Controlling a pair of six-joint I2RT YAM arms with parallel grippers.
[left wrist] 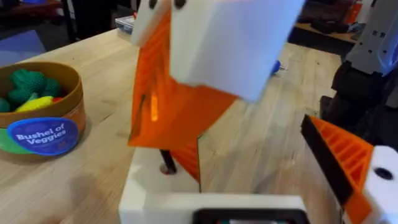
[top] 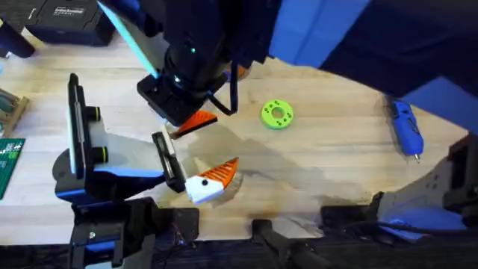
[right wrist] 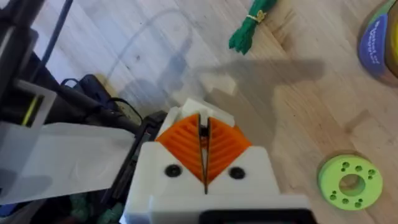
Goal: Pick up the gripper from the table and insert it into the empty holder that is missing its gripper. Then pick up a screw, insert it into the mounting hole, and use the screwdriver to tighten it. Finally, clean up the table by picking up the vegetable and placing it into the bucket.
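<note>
My right gripper (right wrist: 204, 127) reaches across to the table's middle (top: 196, 121), its orange pads pressed shut on a thin dark pin that looks like the screw (left wrist: 166, 163). From the left wrist it hangs point-down (left wrist: 168, 146) just in front of my left gripper (left wrist: 255, 158). The left gripper (top: 222, 175) stands open and holds nothing. The slim green vegetable (right wrist: 252, 25) lies on the wood beyond the right gripper. The bucket (left wrist: 43, 112) holds toy vegetables, and its blue band shows at a frame edge (right wrist: 378, 43). The blue screwdriver (top: 407, 127) lies at the far right.
A flat green disc with holes (top: 277, 114) (right wrist: 350, 182) lies right of the grippers. A black upright fixture (top: 75, 127) stands at the left, with a green circuit board (top: 7, 161) beside it. A small white scrap (right wrist: 217, 83) lies on the wood.
</note>
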